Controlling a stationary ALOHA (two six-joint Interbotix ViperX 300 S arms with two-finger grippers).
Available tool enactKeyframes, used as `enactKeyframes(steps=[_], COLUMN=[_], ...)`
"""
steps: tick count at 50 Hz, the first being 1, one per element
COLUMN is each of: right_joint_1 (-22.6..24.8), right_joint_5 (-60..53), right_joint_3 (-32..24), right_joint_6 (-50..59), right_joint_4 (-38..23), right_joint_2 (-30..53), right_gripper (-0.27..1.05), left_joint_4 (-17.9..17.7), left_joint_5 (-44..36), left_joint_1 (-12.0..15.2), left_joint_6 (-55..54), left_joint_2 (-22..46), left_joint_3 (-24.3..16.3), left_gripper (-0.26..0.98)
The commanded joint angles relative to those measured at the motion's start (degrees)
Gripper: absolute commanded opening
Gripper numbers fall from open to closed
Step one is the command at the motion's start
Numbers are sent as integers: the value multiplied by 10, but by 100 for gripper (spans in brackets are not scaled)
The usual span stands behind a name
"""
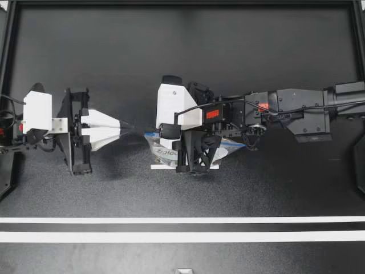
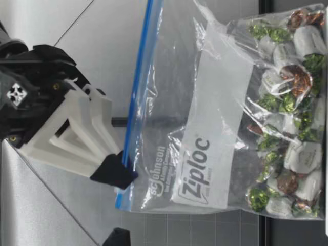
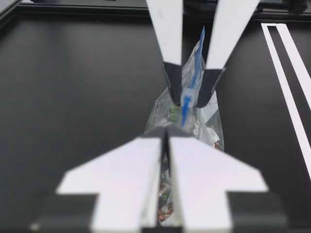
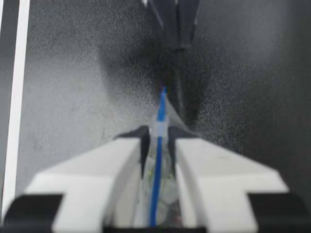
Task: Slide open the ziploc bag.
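Observation:
A clear ziploc bag [image 1: 155, 149] of wrapped sweets stands upright on the black table, its blue zip strip [image 2: 141, 77] on top. My right gripper [image 1: 165, 138] reaches down over it and is open. Its fingers straddle the zip strip [image 4: 162, 104] near the end that faces my left arm, with small gaps on both sides. In the low view its black tips [image 2: 114, 171] sit at the strip. My left gripper [image 1: 124, 127] hangs a little short of the bag's corner, open by a narrow slit and holding nothing. From the left wrist the bag [image 3: 206, 124] is straight ahead.
Two white tape lines [image 1: 182, 228] run along the table's front. A raised black rim [image 1: 182, 4] borders the back and sides. The right arm's body [image 1: 296, 111] stretches across the right half of the table.

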Motion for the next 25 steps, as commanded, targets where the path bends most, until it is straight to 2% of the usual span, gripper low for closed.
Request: enactKeyframes(steps=[1, 4, 7, 25], right_joint_1=[2, 2, 2, 2], right_joint_5=[-11, -17, -22, -24], right_joint_3=[-14, -15, -15, -15], right_joint_6=[-1, -1, -1, 0], right_joint_4=[-2, -1, -2, -1], right_joint_2=[-8, -8, -8, -2], right_gripper=[31, 31, 31, 30], left_joint_4=[1, 1, 1, -2], left_joint_5=[-2, -2, -2, -2], left_joint_1=[-5, -13, -18, -29], left_joint_6=[0, -1, -1, -2], left_joint_2=[1, 7, 15, 63], left_joint_3=[-7, -13, -18, -58], left_gripper=[26, 37, 42, 36])
